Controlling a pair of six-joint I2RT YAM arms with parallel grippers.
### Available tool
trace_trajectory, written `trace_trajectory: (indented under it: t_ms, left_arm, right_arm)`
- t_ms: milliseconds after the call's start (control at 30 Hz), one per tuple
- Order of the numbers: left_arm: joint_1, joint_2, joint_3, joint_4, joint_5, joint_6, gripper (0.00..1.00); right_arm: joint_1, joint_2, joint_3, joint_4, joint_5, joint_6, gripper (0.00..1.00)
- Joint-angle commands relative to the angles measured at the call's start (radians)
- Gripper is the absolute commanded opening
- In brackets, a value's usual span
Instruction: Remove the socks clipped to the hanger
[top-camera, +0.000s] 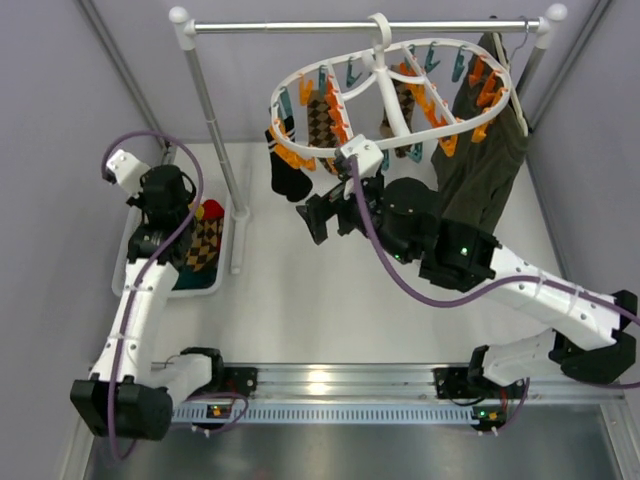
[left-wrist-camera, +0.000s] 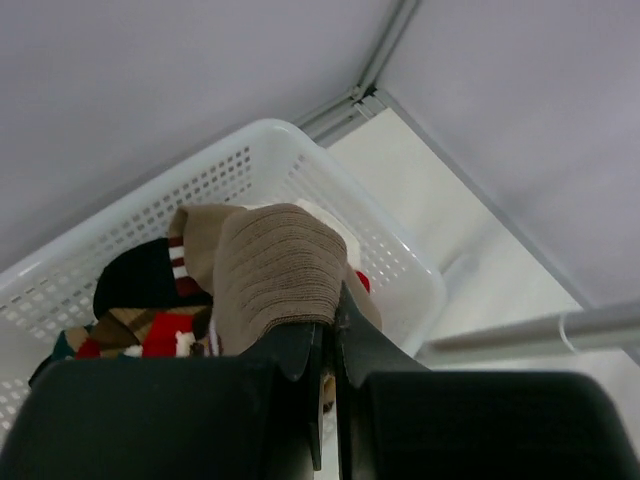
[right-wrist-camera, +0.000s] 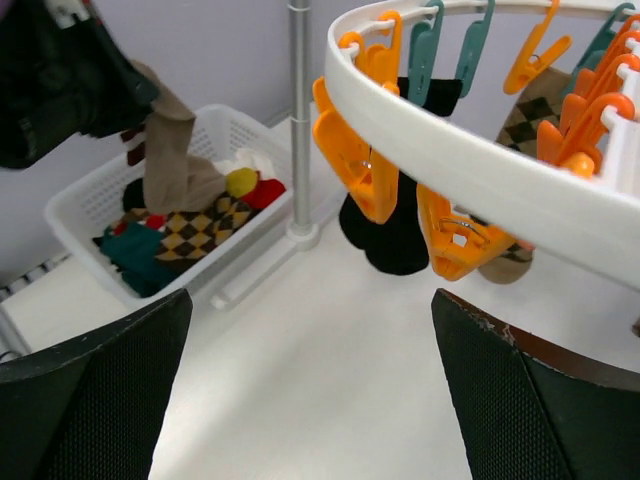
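Holding the tan ribbed sock (left-wrist-camera: 275, 265) pinched in your left end effector (left-wrist-camera: 328, 330), open only once it hangs inside the white basket (left-wrist-camera: 260, 150) beneath. Your right end effector (right-wrist-camera: 310, 400) sits spread wide; the black sock (right-wrist-camera: 395, 230) hangs pegged on the hanger (right-wrist-camera: 480, 170) just ahead, above it.

Hanger (top-camera: 390, 100): 1 | socks clipped on it, visible: 3, namely black sock (top-camera: 288, 172) 1, argyle sock (top-camera: 320, 122) 1, brown sock (right-wrist-camera: 500, 268) 1 | tan ribbed sock (left-wrist-camera: 275, 265) held above basket: 1 | white basket (left-wrist-camera: 260, 150): 1 | heaped socks (right-wrist-camera: 190, 235) inside: count unclear | dark green garment (top-camera: 485, 150): 1 | orange and teal pegs (right-wrist-camera: 370, 170): many, uncounted
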Motion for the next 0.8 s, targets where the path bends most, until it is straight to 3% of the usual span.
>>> trace_trajectory:
  t_ms: [0,200,300,333,400,433,767]
  left_arm:
    - [0.093,0.072,0.098,-0.072,0.124,-0.007,0.01]
    - [0.231,0.214,0.158,-0.096,0.211,-0.019,0.14]
    - [0.266,0.3,0.184,-0.097,0.268,-0.016,0.35]
    - [0.272,0.315,0.191,-0.105,0.305,-0.017,0.56]
    - [0.277,0.321,0.183,-0.108,0.329,-0.03,0.74]
    - [0.277,0.315,0.18,-0.108,0.336,-0.036,0.98]
    - [0.225,0.073,0.154,-0.067,0.596,0.005,0.98]
  right_arm:
    - [0.006,-0.104,-0.037,0.048,-0.137,0.056,0.99]
    - [0.006,-0.23,-0.129,0.053,-0.251,0.08,0.99]
    - [0.005,-0.307,-0.174,0.061,-0.254,0.093,0.99]
    - [0.005,-0.321,-0.194,0.061,-0.254,0.1,0.99]
    - [0.005,-0.345,-0.211,0.052,-0.251,0.102,1.0]
    - [0.005,-0.37,-0.217,0.044,-0.249,0.105,0.99]
    - [0.005,-0.535,-0.326,-0.019,-0.202,0.114,0.99]
